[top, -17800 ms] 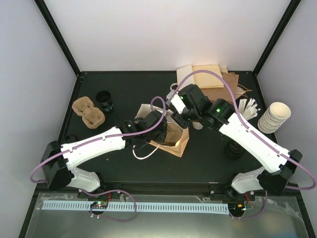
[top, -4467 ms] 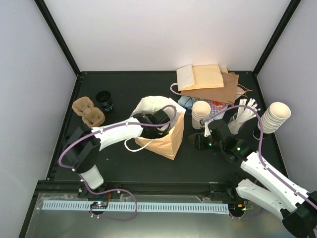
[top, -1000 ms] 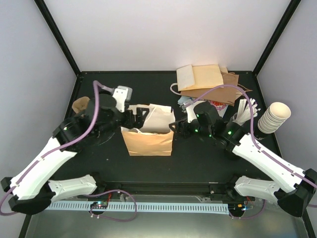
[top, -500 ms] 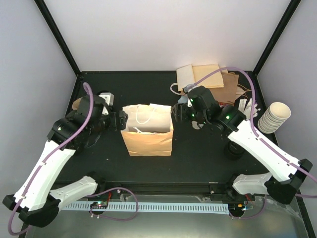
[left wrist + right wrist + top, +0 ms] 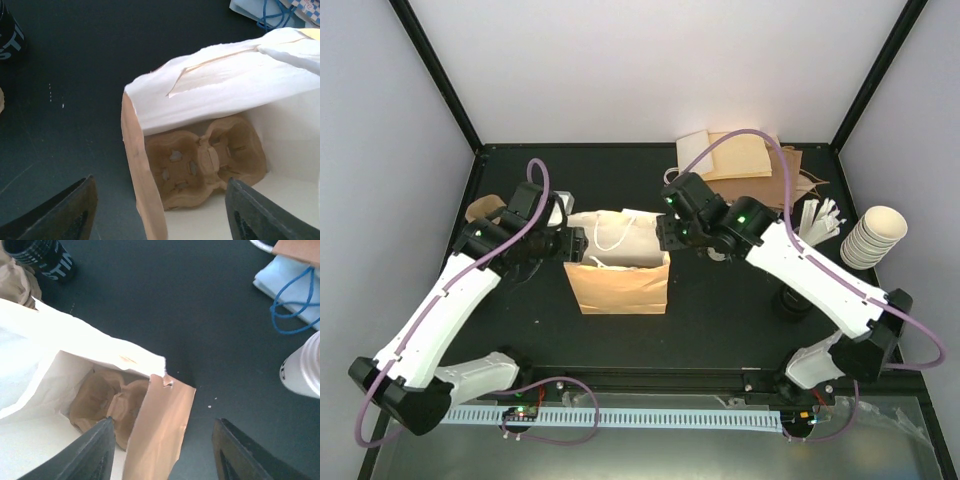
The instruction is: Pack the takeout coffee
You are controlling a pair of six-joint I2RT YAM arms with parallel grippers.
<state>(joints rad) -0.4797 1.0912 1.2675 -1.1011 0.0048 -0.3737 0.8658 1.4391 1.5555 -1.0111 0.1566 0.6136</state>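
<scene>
The brown paper bag (image 5: 618, 284) stands upright and open in the middle of the table, its inside white. A brown pulp cup tray lies on its floor (image 5: 205, 162) (image 5: 105, 400). My left gripper (image 5: 574, 245) (image 5: 160, 200) is open, its jaws on either side of the bag's left wall. My right gripper (image 5: 665, 236) (image 5: 164, 440) is open, its jaws on either side of the bag's right wall. A dark round thing (image 5: 792, 301), half hidden by my right arm, looks like the black lid of the takeout coffee. Its cup body does not show.
A black printed cup (image 5: 42, 255) and another pulp tray (image 5: 483, 211) sit left of the bag. Flat brown bags (image 5: 745, 160) lie at the back. A stack of cream cups (image 5: 870, 238) and white sticks (image 5: 820, 214) are at the right. A white cup (image 5: 304, 369) and blue-corded paper (image 5: 287, 285) are near my right gripper.
My left gripper has moved left onto the bag's left edge. My right gripper has turned at the bag's right edge. The bag has stayed upright in place.
</scene>
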